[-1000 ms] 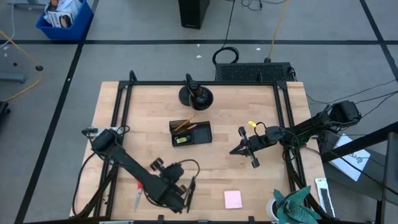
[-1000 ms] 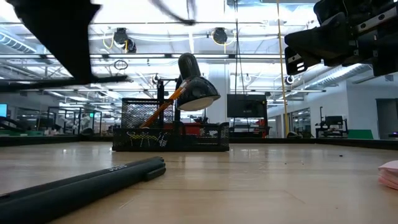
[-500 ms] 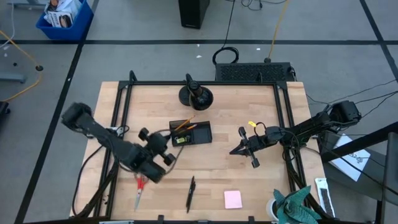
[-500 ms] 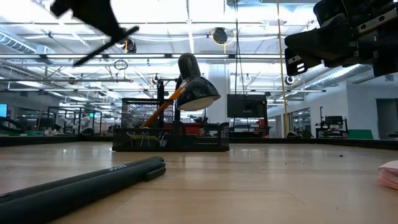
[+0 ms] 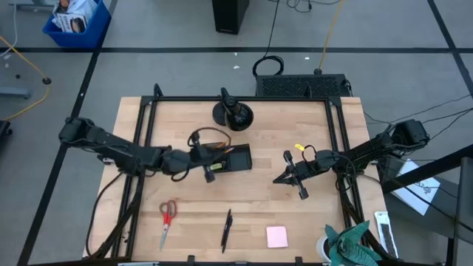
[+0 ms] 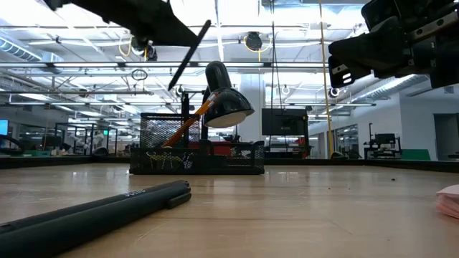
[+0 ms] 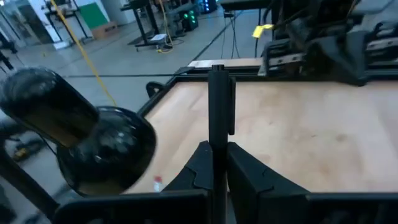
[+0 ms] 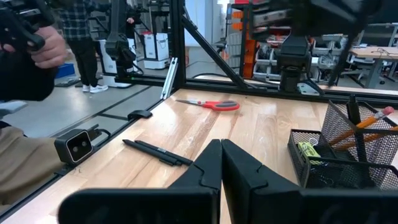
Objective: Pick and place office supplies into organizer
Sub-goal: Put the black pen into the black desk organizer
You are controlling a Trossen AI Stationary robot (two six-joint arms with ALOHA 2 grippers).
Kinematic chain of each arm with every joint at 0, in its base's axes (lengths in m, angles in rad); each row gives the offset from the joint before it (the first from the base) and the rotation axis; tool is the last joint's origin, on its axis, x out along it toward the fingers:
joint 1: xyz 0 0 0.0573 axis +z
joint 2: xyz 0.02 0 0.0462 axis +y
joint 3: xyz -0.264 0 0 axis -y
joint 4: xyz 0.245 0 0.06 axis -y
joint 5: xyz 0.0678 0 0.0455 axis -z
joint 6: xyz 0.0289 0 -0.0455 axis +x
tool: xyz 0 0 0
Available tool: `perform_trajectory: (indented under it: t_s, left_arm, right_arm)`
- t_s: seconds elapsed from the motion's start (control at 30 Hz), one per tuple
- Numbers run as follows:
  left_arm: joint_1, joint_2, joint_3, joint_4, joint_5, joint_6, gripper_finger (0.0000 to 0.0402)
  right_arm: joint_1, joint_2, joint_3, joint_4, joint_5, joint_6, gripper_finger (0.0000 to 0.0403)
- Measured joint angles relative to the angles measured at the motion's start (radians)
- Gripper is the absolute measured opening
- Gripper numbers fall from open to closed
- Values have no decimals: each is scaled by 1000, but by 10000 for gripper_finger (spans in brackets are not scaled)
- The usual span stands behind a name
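My left gripper (image 5: pixel 205 164) hovers over the left part of the black mesh organizer (image 5: pixel 228 157), shut on a black pen (image 7: pixel 219 106). In the low view that pen (image 6: pixel 188 56) slants high above the table. Orange pencils (image 5: pixel 218 148) stand in the organizer, which shows again in the right wrist view (image 8: pixel 336 158). My right gripper (image 5: pixel 284 178) waits shut above the table, right of the organizer. Red-handled scissors (image 5: pixel 167 214), two more black pens (image 5: pixel 227 230) and the pink sticky-note pad (image 5: pixel 276 236) lie near the table's near edge. My left gripper pinches the black pen between its two fingers (image 7: pixel 245 171). The pen's clip end (image 7: pixel 222 102) sticks out beyond the fingertips. The pen is lifted clear of the table and hangs slanted, its lower end (image 6: pixel 172 84) pointing down toward the organizer.
A round black lamp base (image 5: pixel 233 113) stands beyond the organizer. A black frame (image 5: pixel 148 122) runs along the table's edges. A person (image 8: pixel 34 43) stands beyond the table in the right wrist view. A blue bin (image 5: pixel 76 21) sits on the floor.
My left gripper has risen from the table's near edge with a black pen and swung it toward the far side and right, over the organizer's left side. The pen is lifted clear. Two pens have stayed on the table.
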Motion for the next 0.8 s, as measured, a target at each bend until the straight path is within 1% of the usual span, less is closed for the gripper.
perform_trajectory:
  t_s: [0.07, 0.17, 0.23, 0.37, 0.5, 0.63, 0.7, 0.8]
  left_arm:
    - [43, 0, 0, 1, 39, 44, 18]
    - [98, 0, 0, 0, 133, 112, 7]
    - [133, 3, 0, 4, 184, 130, 7]
    - [188, 7, 0, 33, 250, 167, 16]
    - [206, 6, 1, 100, 404, 226, 10]
    - [225, -2, -42, 208, 497, 248, 7]
    - [237, -12, -90, 278, 513, 244, 12]
    - [258, -13, -187, 426, 516, 225, 16]
  right_arm:
    - [0, 0, 0, -1, 0, 0, 0]
    - [0, 0, 0, -15, 0, 0, 0]
    - [0, 0, 0, -34, 0, 0, 0]
    - [0, 0, 0, -59, 0, 0, 0]
    - [0, 0, 0, -59, -3, 0, 0]
    - [0, 0, 0, -59, -3, 0, 0]
    - [0, 0, 0, -59, -3, 8, 0]
    - [0, 0, 0, -59, -4, 24, 0]
